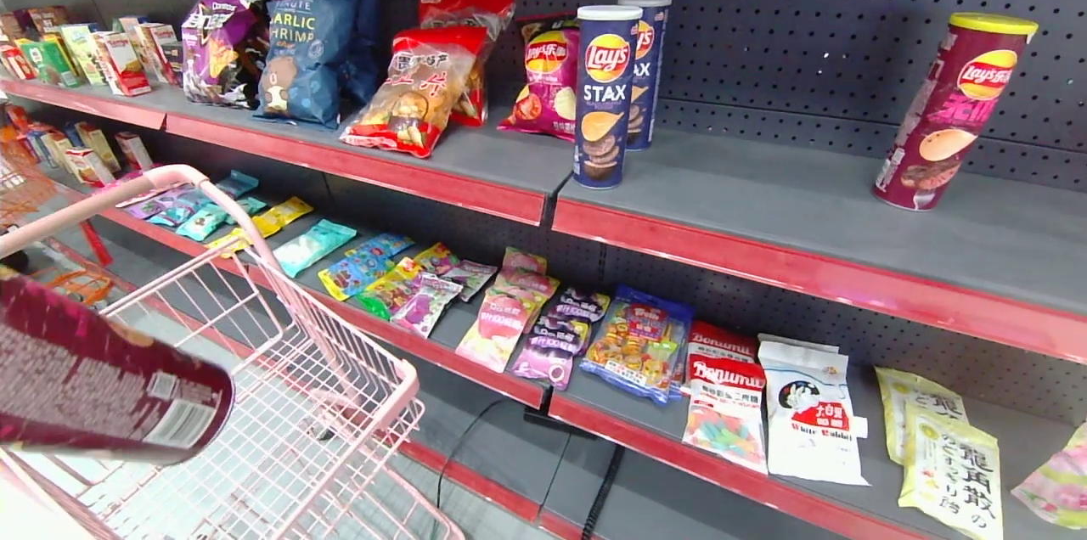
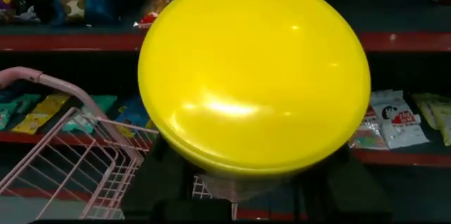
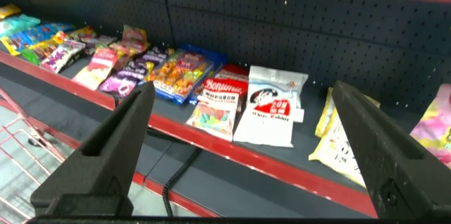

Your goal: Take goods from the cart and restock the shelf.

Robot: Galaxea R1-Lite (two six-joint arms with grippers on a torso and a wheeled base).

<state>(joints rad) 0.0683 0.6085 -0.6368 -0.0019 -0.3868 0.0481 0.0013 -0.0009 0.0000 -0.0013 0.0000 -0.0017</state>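
A maroon chip can hangs tilted in the air above the pink cart at the lower left of the head view. Its yellow lid faces the left wrist camera, and my left gripper is shut on the can, its fingers mostly hidden behind the lid. My right gripper is open with nothing between its fingers; it faces the lower shelf's candy bags. A matching maroon can stands upright on the upper shelf.
Two blue chip cans and several snack bags stand on the upper shelf, with bare shelf between the blue cans and the maroon one. The lower shelf holds rows of candy packets. Cables hang below it.
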